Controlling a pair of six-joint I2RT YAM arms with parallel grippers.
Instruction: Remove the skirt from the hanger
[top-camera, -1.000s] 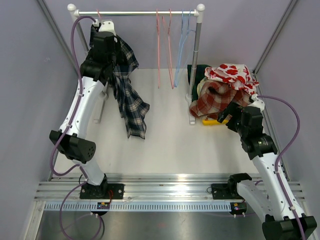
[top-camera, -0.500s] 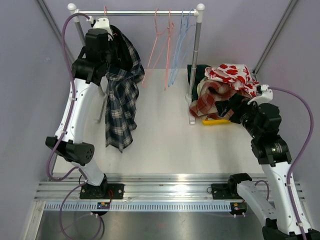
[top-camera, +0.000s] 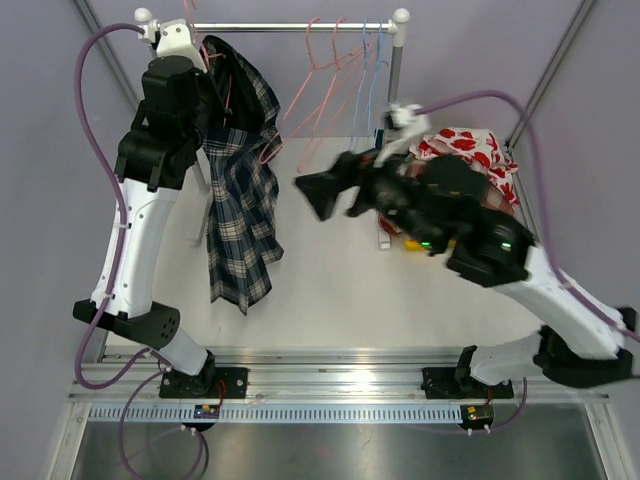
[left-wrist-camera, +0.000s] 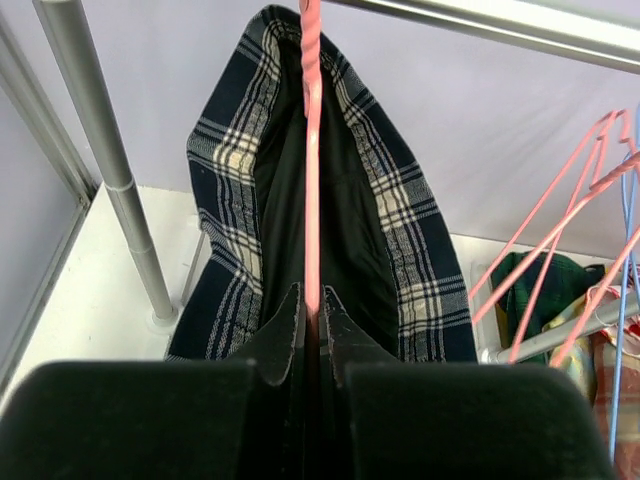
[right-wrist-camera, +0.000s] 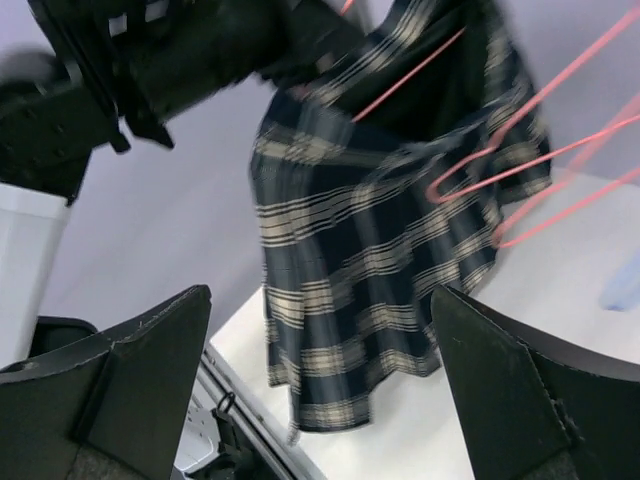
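Lengthwise the skirt (top-camera: 240, 220) hangs hem-down — left gripper (left-wrist-camera: 312, 308) pinching its hanger (left-wrist-camera: 311, 150), right gripper (right-wrist-camera: 320, 295) agape.

Top cam overhead, rear, facing down-fwd; L wrist close-up on skirt (left-wrist-camera: 400, 260), R wrist farther, same skirt.

Lab — plain walls (top-camera: 60, 150), mounting rail (top-camera: 330, 385)

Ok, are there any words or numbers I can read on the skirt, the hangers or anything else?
None. No words, numbers or labels can be read on the plaid skirt, the pink hanger, the clothes rail or the pile of clothes.
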